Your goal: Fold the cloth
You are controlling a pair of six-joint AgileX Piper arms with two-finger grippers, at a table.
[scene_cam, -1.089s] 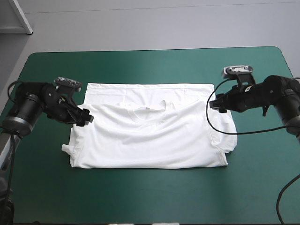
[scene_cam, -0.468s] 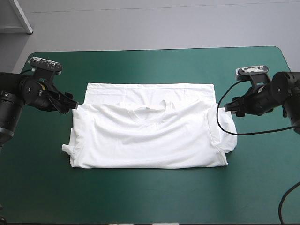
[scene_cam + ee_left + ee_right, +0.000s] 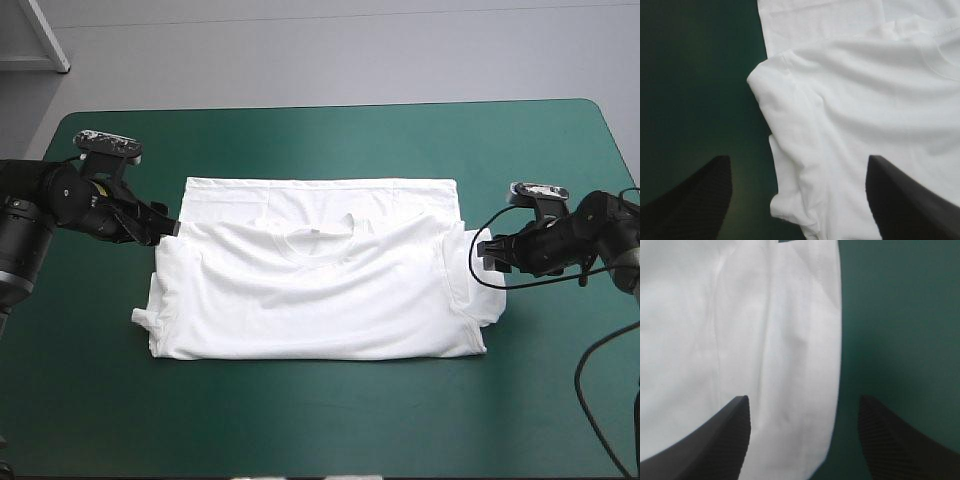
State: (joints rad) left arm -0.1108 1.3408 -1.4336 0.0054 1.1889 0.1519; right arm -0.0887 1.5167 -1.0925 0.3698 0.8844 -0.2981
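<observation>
**T-shirt** (image 3: pixel 315 285): white, short-sleeved. It lies flat at the middle of the desk (image 3: pixel 320 420), well clear of every edge. The neckline faces up, and a second layer shows beyond it toward the far edge. The outline is roughly rectangular, with light creases. A small flap of cloth sticks out at the near left corner.

**Left pincer** (image 3: pixel 165 228): wide open, holding nothing. It hovers high at the shirt's far left corner, pointing inward. In the left wrist view one black finger (image 3: pixel 700 200) stands over the teal-green cover (image 3: pixel 690 75) and the other (image 3: pixel 910 200) over white cloth. The rumpled shoulder and side hem lie between them. The fingers do not touch the cloth.

**Right pincer** (image 3: pixel 487 255): partly open, holding nothing. It sits low just beside the shirt's right side, pointing inward. In the right wrist view one finger (image 3: pixel 710 445) stands over the shirt and the other (image 3: pixel 900 440) over bare cover. The straight side edge of the shirt runs between them. Contact cannot be told.

**Surface**: the cover is smooth and carries only the shirt. Grey floor (image 3: pixel 320 50) lies beyond the far edge.

**Views compared**: the high view alone gives the shirt's whole outline and both arms. The wrist views alone show how far the fingers stand apart and how each pair straddles the cloth's border. The left wrist view also shows the layered hems at the shoulder.
</observation>
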